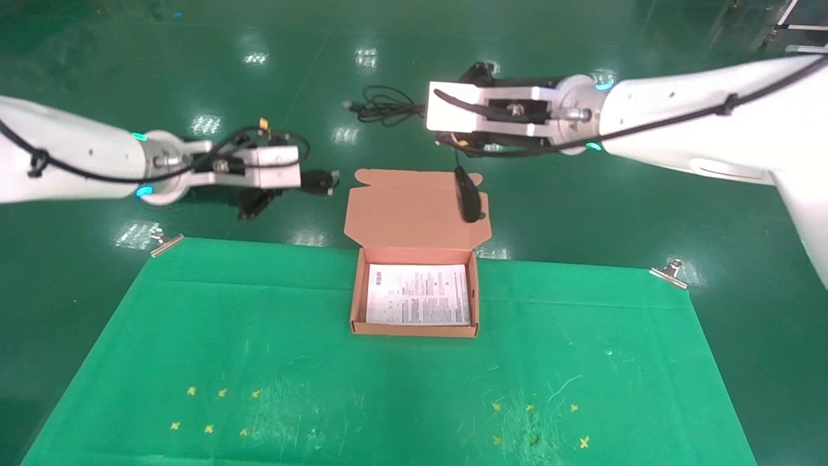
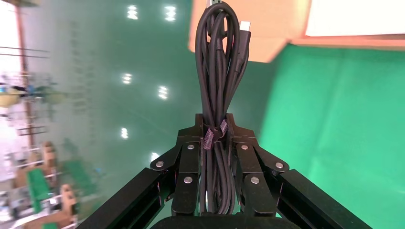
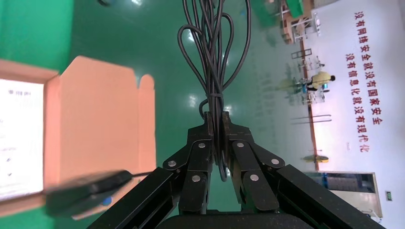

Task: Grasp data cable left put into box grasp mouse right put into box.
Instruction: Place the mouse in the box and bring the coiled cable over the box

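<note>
Left gripper held in the air off the far left of the box, above the green floor and beyond the tabletop edge. Jaws closed on the data cable: the bundle runs lengthwise between the jaws, and its loops and plug end stick out past the tips toward the box flap. A small strap wraps the bundle right at the jaw tips.

Right gripper held high, beyond the far right corner of the box lid. Jaws closed on the bunched thin cord of the mouse; cord loops fan out past the jaw tips, away from the box. The mouse itself is not between the jaws: it hangs below them on its cord, seen against the right side of the open lid, long axis near vertical. Cannot tell whether it touches the lid.

Box sits open at the far middle of the green tabletop cloth, between the two sets of jaws and nearer the robot than either. Lid folded back away from the robot. Inside, only the white printed leaflet lies flat on the bottom.
</note>
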{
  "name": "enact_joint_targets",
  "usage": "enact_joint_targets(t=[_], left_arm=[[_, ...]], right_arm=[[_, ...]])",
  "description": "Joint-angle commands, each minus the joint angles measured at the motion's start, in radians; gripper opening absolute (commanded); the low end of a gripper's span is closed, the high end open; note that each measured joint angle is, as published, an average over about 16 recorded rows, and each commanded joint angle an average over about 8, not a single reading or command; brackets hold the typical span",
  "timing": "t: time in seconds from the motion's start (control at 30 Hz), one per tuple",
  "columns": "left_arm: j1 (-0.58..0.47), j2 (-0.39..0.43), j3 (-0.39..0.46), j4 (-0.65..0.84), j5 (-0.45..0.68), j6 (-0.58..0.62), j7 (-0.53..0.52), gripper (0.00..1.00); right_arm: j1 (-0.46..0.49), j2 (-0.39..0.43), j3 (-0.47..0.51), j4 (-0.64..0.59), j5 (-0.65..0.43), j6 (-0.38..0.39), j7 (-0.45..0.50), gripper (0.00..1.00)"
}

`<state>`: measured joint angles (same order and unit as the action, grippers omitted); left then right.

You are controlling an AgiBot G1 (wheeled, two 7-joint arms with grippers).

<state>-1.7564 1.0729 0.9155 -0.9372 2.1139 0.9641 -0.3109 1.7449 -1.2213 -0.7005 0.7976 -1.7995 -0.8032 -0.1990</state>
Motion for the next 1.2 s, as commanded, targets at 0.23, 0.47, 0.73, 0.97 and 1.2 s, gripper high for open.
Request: enact_joint_targets(t=[0.23,0.47,0.73,0.97,1.2], left_arm=[[-0.051,0.031,-0.015,0.035,0.012,-0.046,0.011,0.00],[-0.069,0.042,-0.019,0.045,0.012,-0.050,0.011,0.00],[-0.054,0.030,-0.011,0.036,0.013,-0.027,0.004,0.00],[-0.035,-0.001,0.003,0.002,0.044,0.013,-0.038,0.00],[-0.027,-0.035,0.014,-0.031,0.091,0.054,-0.099,0.00]], right_arm=[[0.054,-0.079,0.025,-0.131,0.071,0.014,-0.128,0.00],[0.078,-0.102,0.036,-0.183,0.100,0.011,-0.177,0.00],[0.063,-0.104,0.025,-0.187,0.103,0.006,-0.181,0.00],[0.027,-0.104,0.012,-0.173,0.112,-0.007,-0.168,0.00],[-0.002,-0.120,-0.007,-0.168,0.121,0.005,-0.154,0.00]])
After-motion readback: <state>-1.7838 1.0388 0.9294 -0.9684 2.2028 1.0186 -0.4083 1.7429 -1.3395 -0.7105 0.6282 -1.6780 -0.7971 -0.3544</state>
